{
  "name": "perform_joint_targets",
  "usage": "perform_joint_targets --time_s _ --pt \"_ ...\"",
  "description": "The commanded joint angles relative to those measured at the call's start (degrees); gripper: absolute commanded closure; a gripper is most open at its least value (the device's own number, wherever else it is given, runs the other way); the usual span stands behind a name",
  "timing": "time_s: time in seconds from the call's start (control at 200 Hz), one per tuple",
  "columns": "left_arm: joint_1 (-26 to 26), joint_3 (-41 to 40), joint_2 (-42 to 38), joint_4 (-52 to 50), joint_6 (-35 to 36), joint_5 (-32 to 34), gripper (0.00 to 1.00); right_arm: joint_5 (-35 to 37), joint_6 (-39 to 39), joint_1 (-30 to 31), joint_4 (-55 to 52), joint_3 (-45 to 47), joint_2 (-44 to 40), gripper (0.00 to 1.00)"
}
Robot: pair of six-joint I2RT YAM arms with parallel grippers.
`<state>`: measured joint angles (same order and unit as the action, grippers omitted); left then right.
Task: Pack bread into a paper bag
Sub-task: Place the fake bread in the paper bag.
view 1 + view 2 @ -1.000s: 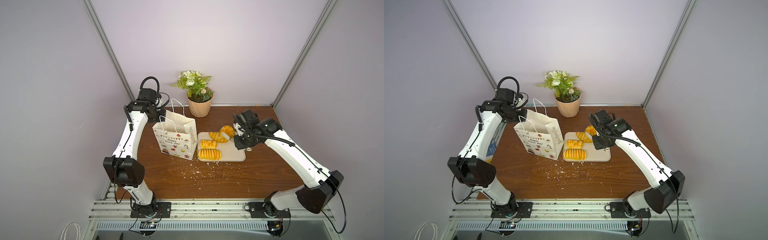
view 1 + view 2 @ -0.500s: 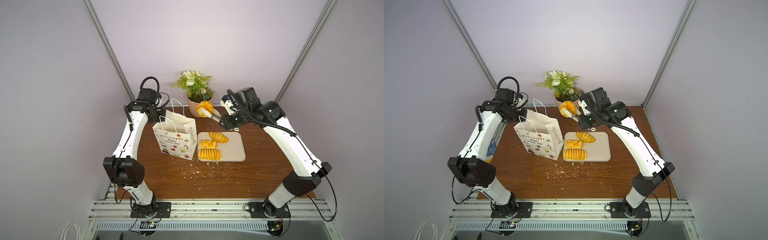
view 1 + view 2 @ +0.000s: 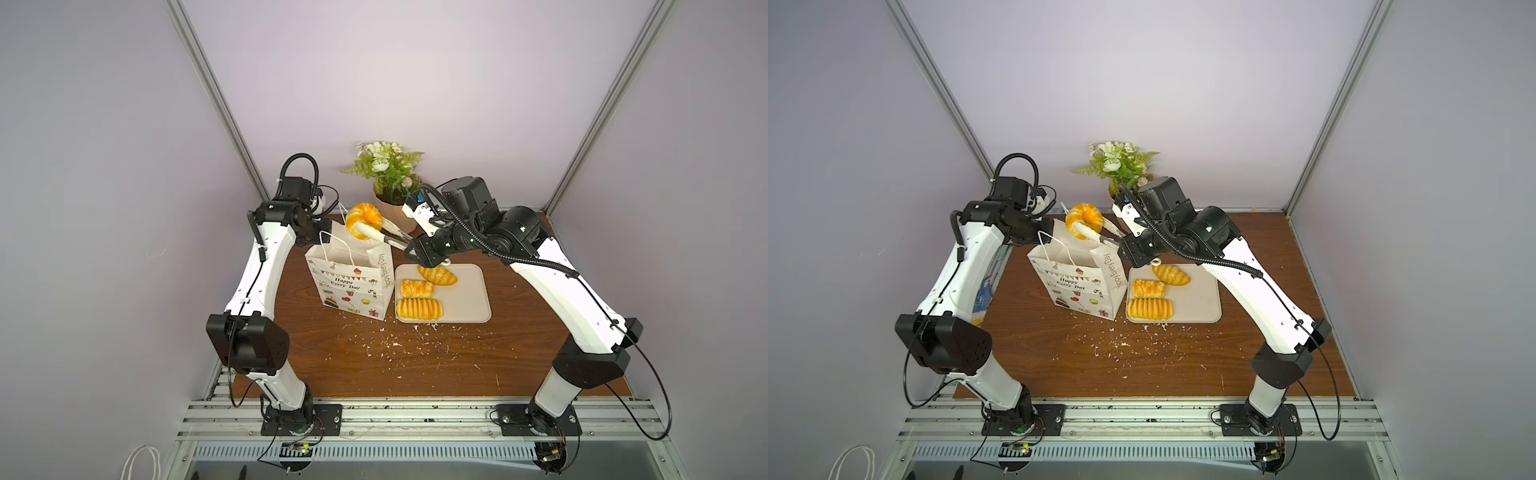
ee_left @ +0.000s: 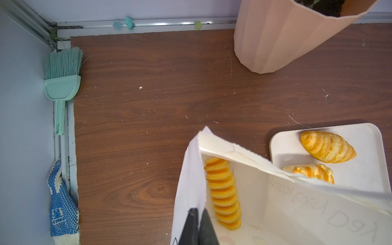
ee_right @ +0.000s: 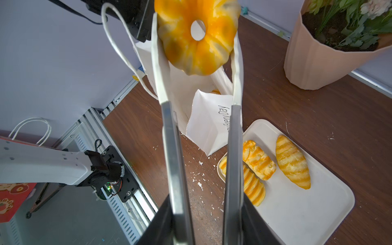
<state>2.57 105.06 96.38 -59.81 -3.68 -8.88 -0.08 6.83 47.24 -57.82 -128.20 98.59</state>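
1. Right gripper: jaws squeezed onto the handle end of the tongs. The tong arms are part-closed, w/ the white tips pinching the ring by its two sides.
2. The ring hangs in the air, tilted so its hole shows. In both top views it sits above the far side of the paper bag mouth & looks clear of the paper.
3. Left gripper: jaws pressed together w/ the bag's wall btw them at the rim, holding the mouth open.
4. Step in hand, by judgement: ring carried to the bag, drop not yet made. 1 of 5 pcs is packed, this being the 2nd.
5. Next move prob. calls for bringing the tips lower & nearer mid-mouth, clear of the cord handles, then easing the tongs apart. The left pinch has to hold so the bag doesn't tip or fold.
6. Bread: all glossy, golden-yellow w/ paler stripes.
   - One ridged loaf lies inside the bag along a side wall.
   - The croissant, braided bun & second ridged loaf lie on the tray, just beside the bag.
7. Bag: white paper, upright, w/ bunting, icons & "Happy Every Day" print.
8. Farther out: flowerpot behind & white crumbs on the table.
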Motion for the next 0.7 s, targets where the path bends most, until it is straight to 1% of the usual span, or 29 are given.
perform_joint_targets --time_s 0.0,0.13,0.33,0.505,0.696 --pt "-0.50 1.15 -0.56 -0.86 -0.10 0.57 0.93 0.48 -1.42 0.15 0.91 0.58 -3.32 0.73" --pt "-0.51 1.62 -0.06 -0.84 -0.10 0.03 0.93 -0.08 -0.62 0.31 -0.35 2.93 -4.91 0.73" --pt "-0.54 1.19 0.15 -0.97 -0.41 1.30 0.93 0.16 0.37 1.87 -0.76 8.41 -8.46 0.74" --pt "-0.55 1.00 -0.02 -0.92 -0.40 1.68 0.93 1.57 0.93 2.41 -2.18 10.13 -10.27 0.74" --pt "-0.55 0.90 -0.29 -0.98 -0.29 1.01 0.93 0.30 0.74 3.11 -0.06 10.89 -9.55 0.74"
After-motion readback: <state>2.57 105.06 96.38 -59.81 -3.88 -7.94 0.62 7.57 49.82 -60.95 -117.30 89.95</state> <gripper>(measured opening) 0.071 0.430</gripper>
